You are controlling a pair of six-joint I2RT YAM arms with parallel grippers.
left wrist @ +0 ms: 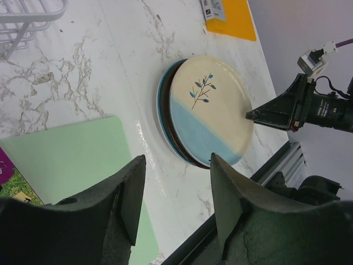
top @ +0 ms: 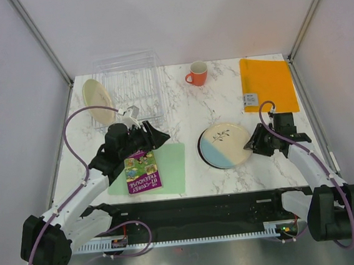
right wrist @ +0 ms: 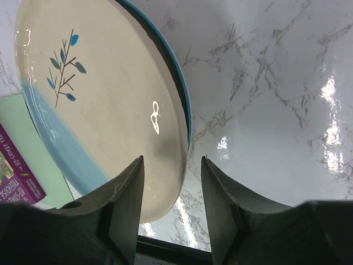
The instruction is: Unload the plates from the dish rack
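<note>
1. Tabletop [top: 187, 112]: dish rack [top: 132, 87] at far left.
2. Stack of plates [top: 225, 145] lies flat beside right tool [right wrist: 172, 165], which is spread and empty.
3. Pale plate [top: 99, 101] leans at the rack's left end. Left tool [left wrist: 176, 165] is spread; best to pinch the upper rim squarely and lift straight.

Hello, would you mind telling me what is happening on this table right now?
Two robot arms are unloading plates from the clear dish rack. The blue-and-cream plate tops a stack on the marble table, and the right pincer is open at its rim, gripping nothing. One pale plate stands tilted at the rack's left end. The left pincer is open and empty, just in front of the rack.
</note>
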